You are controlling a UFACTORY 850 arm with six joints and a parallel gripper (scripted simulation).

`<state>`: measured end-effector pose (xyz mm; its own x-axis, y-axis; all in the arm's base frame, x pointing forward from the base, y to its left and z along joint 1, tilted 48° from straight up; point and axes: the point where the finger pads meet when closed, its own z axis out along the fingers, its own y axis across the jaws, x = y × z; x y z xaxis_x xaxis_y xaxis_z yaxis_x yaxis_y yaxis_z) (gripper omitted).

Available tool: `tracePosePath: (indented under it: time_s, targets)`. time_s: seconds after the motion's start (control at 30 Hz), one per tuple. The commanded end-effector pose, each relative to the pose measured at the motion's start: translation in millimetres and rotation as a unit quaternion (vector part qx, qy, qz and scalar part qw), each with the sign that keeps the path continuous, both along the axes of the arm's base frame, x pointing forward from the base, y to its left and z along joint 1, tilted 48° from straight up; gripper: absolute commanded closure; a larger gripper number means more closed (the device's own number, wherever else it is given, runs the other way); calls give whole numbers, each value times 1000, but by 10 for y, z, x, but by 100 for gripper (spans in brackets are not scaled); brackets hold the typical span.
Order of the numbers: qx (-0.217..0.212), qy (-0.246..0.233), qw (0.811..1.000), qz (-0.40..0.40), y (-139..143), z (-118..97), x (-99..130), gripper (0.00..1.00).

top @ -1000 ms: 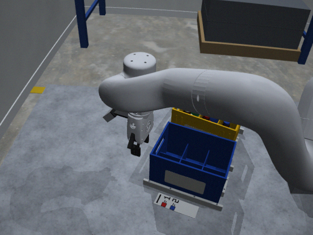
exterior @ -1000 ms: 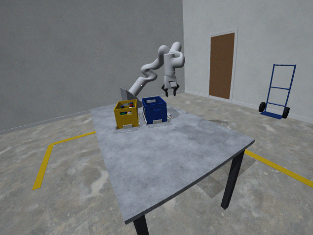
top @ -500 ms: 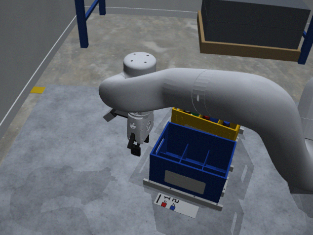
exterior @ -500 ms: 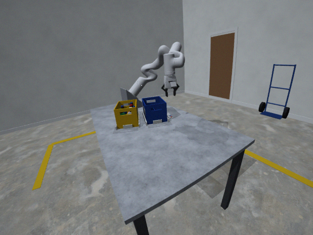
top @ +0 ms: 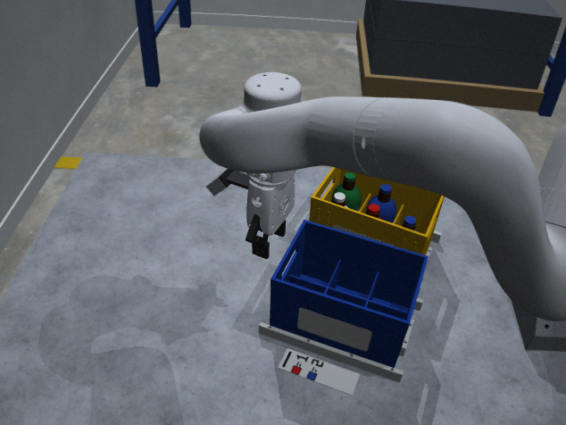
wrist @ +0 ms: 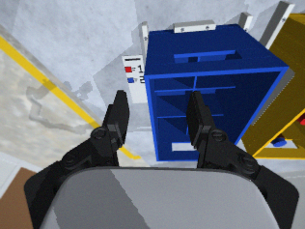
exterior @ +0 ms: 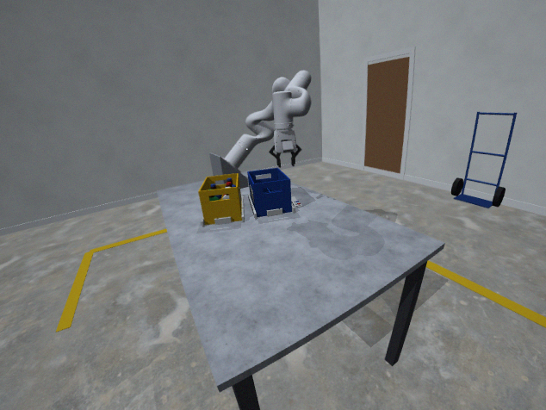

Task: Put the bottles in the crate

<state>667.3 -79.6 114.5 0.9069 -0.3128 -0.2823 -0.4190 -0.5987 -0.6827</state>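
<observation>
Gripper: released, empty. For likely next pick, traverse right in top frame toward red-capped bottle, long axis upright, inside yellow crate.

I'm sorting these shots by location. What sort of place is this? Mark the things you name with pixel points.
Probably a warehouse or workshop: a blue hand truck [exterior: 486,153] stands by the wall, yellow floor tape [exterior: 79,282] marks the concrete, and a robot arm [top: 411,137] [exterior: 238,152] is mounted at a table.

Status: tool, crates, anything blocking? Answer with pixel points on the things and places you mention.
Tool [top: 270,242] [exterior: 286,162] [wrist: 157,101] open, nothing held. Blue crate [top: 333,336] [exterior: 277,202] [wrist: 217,67] without bottles; bottles in yellow crate [top: 365,224] [exterior: 220,211] [wrist: 290,52]. No obstruction seen.
</observation>
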Motion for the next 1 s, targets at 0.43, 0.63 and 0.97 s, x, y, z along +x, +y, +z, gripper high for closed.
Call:
tracePosePath:
  time_s: [0.43, 0.63, 0.97]
  targets:
    - [0, -1, 1000, 0, -576, -393, -352, 35]
    - [-1, -1, 1000, 0, -794, -547, -490, 35]
    - [-1, -1, 1000, 0, -1084, -753, -673, 35]
